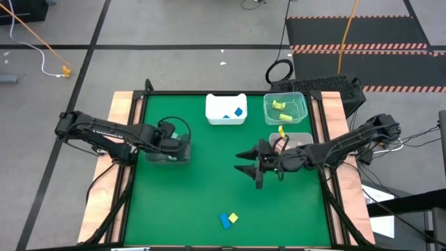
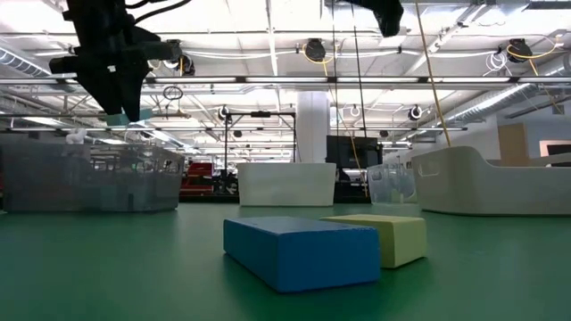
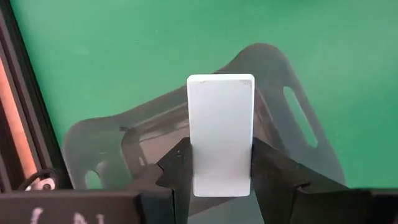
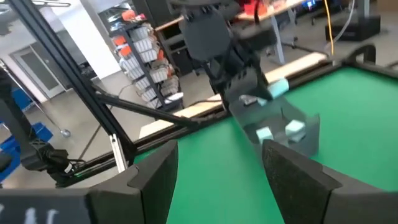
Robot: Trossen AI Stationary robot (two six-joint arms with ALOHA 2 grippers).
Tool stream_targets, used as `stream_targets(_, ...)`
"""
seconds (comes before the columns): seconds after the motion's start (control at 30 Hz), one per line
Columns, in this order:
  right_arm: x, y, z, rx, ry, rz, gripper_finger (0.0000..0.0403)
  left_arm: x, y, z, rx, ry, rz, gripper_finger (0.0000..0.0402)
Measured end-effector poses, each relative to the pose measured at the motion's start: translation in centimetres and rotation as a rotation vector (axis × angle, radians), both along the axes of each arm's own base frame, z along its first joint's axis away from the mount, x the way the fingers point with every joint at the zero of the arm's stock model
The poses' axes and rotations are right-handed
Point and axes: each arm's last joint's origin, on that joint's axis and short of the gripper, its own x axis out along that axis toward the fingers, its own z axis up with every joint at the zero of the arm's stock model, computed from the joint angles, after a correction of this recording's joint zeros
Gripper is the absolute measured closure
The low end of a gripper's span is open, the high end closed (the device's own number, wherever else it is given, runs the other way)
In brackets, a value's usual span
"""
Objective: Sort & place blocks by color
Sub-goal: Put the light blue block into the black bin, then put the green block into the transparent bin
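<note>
My left gripper [image 1: 175, 148] is shut on a pale mint bar block [image 3: 221, 124] above a grey see-through bin [image 3: 292, 112] at the table's left. In the right wrist view that bin [image 4: 308, 134] holds two more mint blocks [image 4: 264, 133]. My right gripper [image 1: 249, 164] hovers open at mid-table with nothing between its fingers [image 4: 155, 180]. A blue block [image 1: 224, 221] and a yellow block [image 1: 233, 217] lie flat side by side near the front edge, also seen in the low view [image 2: 299, 250]. My left gripper pinches the mint bar by its two long sides [image 3: 198, 168], near one end, between the two fingers [image 3: 177, 177]. The fingers slant steeply down and hold the bar crosswise at their tips, so that it sticks out to the side. It hangs clear above the grey bin.
A white bin [image 1: 226, 109] with blue blocks and a clear bin [image 1: 286, 108] with yellow blocks stand at the far edge. Another pale bin [image 1: 296, 141] sits under the right arm. Bare green mat [image 1: 209, 181] lies between the arms and the two front blocks.
</note>
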Motion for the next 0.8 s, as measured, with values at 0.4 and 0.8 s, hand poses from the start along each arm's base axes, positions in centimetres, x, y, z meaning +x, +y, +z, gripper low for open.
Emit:
stream_targets(0.4,1.7,1.8,-3.7,0.011,0.127,0.046,0.0181,0.1,-1.2,0.0,-0.060,-0.037,-0.002,0.0115)
stream_targets(0.8,2.6,5.8,-9.2,-0.092,0.306,0.234,0.0181,1.3,-2.1,0.2,-0.057,-0.129,-0.149,0.0080)
